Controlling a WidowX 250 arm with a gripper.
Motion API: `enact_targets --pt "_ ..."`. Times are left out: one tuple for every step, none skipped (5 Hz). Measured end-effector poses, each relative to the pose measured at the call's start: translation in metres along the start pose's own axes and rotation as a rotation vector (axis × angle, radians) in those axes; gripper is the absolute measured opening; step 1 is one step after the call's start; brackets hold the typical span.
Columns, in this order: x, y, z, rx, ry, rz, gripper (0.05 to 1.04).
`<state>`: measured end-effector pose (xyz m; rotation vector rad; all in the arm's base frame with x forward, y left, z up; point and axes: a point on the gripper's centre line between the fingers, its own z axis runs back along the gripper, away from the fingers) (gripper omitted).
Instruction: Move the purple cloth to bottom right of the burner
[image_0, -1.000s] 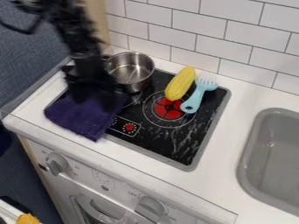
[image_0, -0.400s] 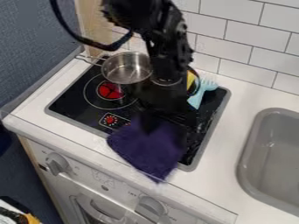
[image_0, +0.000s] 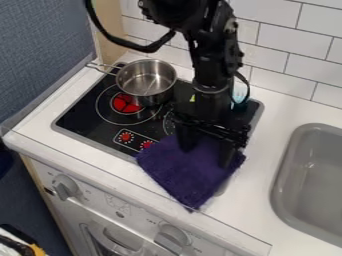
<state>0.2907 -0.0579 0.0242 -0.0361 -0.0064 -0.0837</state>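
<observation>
The purple cloth (image_0: 184, 175) lies over the lower right part of the black cooktop (image_0: 83, 117), across its front rim and onto the white desk (image_0: 257, 205); one corner points down towards the desk's front edge; its surface is fuzzy and slightly rumpled. The black gripper (image_0: 208, 159) hangs down over the cloth's upper part; its jaws stand apart, released, one towards the left and one near the cloth's right edge, with purple pile visible between them.

At the upper left of the cooktop stands a steel saucepan (image_0: 150, 92), upright, its handle (image_0: 103, 65) pointing left; just below it is a round red burner mark (image_0: 125, 103), and nearer the front rim a small control panel with red dials (image_0: 125, 136). Bits of something yellow (image_0: 192, 98) and something light blue (image_0: 239, 95) peek out by the arm, mostly hidden; the grey sink (image_0: 284, 165) is set into the desk at the right; white tiles (image_0: 290, 57) line the wall behind; grey knobs (image_0: 65, 187) sit on the white front below.
</observation>
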Motion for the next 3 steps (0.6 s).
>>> enact_targets --pt "-0.002 0.001 0.034 0.159 -0.064 -0.021 1.001" --pt "-0.005 0.007 0.072 0.217 -0.121 -0.003 1.001" --pt "-0.003 0.013 0.077 0.165 -0.139 -0.018 1.001"
